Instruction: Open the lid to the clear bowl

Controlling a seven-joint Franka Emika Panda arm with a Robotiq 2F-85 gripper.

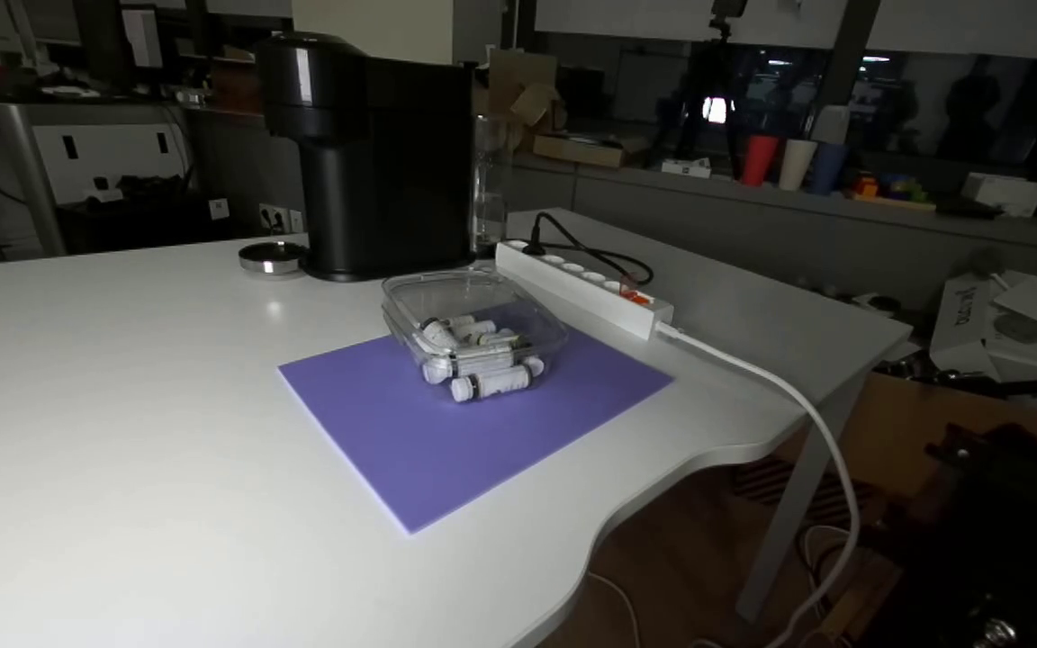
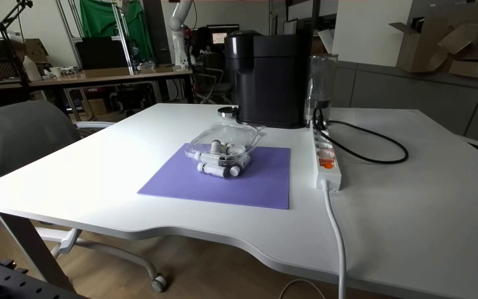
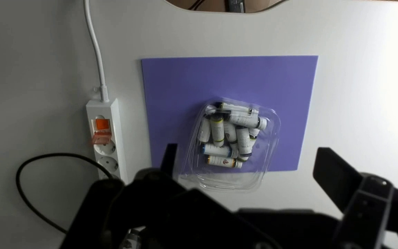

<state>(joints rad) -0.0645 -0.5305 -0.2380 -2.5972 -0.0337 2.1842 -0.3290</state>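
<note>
"State of the gripper (image 3: 246, 155)?"

"Released. Wrist view: fingers (image 3: 337, 178) well apart, the clear bowl (image 3: 259, 148) showing down in the gap between them."

"Bowl's position?"

"Upright on the purple mat (image 3: 230, 77), turned askew to its edges; from the wrist camera, one end shows past the mat's edge."

"And the lid (image 2: 232, 132)?"

"In both exterior views it looks to lie over the bowl's top. Clear on clear, so I cannot tell whether it is pressed down all round."

"Seen through the plastic?"

"Small cylinders (image 3: 217, 131), white-labelled, dark bands, heaped across one another."

"Neighbours?"

"White table (image 1: 122, 405) under the mat. Power strip (image 1: 568, 290) apart from the mat, along one side, with an orange switch (image 3: 102, 123) near the white cable (image 3: 95, 45) and a black cord (image 3: 57, 154) plugged in at the far end. Black machine (image 2: 272, 79) behind the bowl in an exterior view, shallow metal dish (image 1: 271, 258) at its foot."
</note>
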